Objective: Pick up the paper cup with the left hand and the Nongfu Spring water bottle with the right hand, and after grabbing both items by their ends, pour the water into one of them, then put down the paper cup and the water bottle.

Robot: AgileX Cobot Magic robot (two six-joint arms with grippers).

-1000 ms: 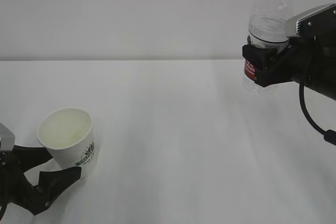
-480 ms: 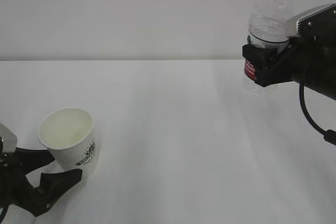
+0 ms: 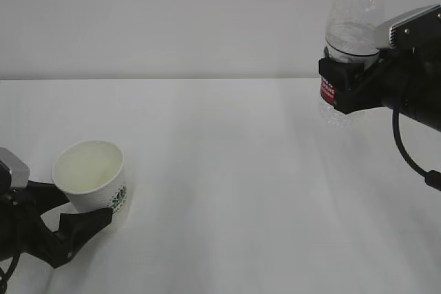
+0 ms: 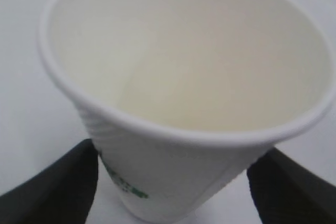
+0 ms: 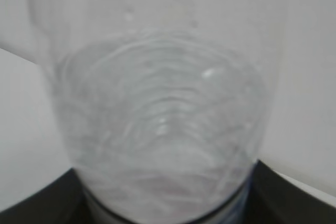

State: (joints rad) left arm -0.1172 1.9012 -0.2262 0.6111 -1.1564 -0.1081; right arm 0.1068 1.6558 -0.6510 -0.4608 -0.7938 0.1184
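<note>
The white paper cup [image 3: 89, 178] with a green logo stands on the table at the near left, tipped back toward my left arm. My left gripper [image 3: 77, 210] is open around it, one black finger on each side of its wall. The left wrist view looks into the paper cup [image 4: 184, 66]; its inside is pale and I cannot tell whether it holds water. The left gripper [image 4: 173, 187] has its fingers [image 4: 52, 187] below the rim. The clear Nongfu Spring water bottle [image 3: 353, 15] stands upright in the air at the far right, with my right gripper [image 3: 342, 89] shut on its labelled middle. Its ribbed wall [image 5: 163, 114] fills the right wrist view.
A white table [image 3: 241, 170] spreads between the two arms, with a pale wall behind it. A black cable [image 3: 406, 149] loops under the right arm.
My left gripper has moved slightly toward the back and shifted right with the cup, which now sits less tilted. The right arm and bottle have not moved.
</note>
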